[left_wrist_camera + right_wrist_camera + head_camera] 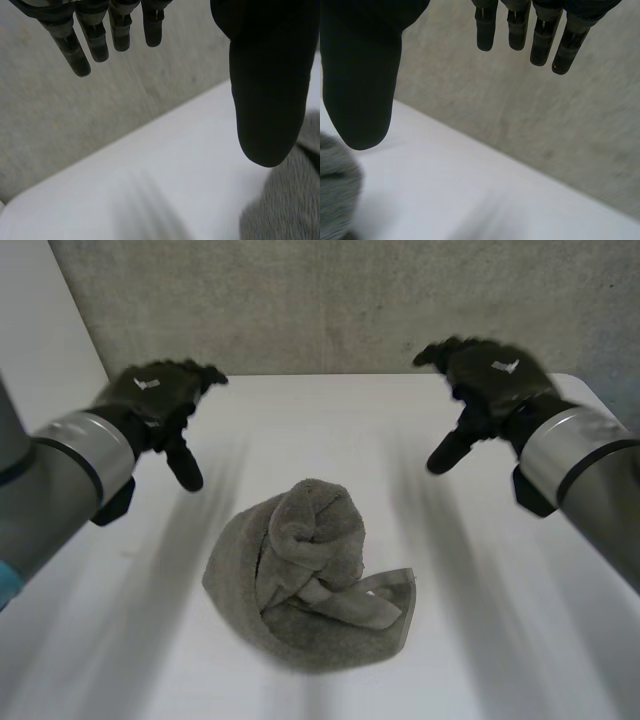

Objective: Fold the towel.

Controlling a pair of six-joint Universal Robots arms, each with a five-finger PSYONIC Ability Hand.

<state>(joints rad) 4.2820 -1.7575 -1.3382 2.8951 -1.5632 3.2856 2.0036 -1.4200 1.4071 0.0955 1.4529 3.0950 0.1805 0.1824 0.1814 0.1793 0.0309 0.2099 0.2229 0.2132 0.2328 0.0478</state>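
Note:
A grey towel (310,575) lies crumpled in a heap on the middle of the white table (480,640), one hemmed edge showing at its right side. My left hand (160,400) hovers above the table to the towel's far left, open, fingers straight and holding nothing. My right hand (490,380) hovers to the far right, open and empty too. In the left wrist view the towel (285,205) lies below the thumb (265,100), apart from the left hand (100,35). In the right wrist view the towel (335,190) lies below the thumb (362,90) of the right hand (540,35).
A grey concrete-like wall (350,300) stands behind the table's far edge. Bare tabletop lies on both sides of the towel and in front of it.

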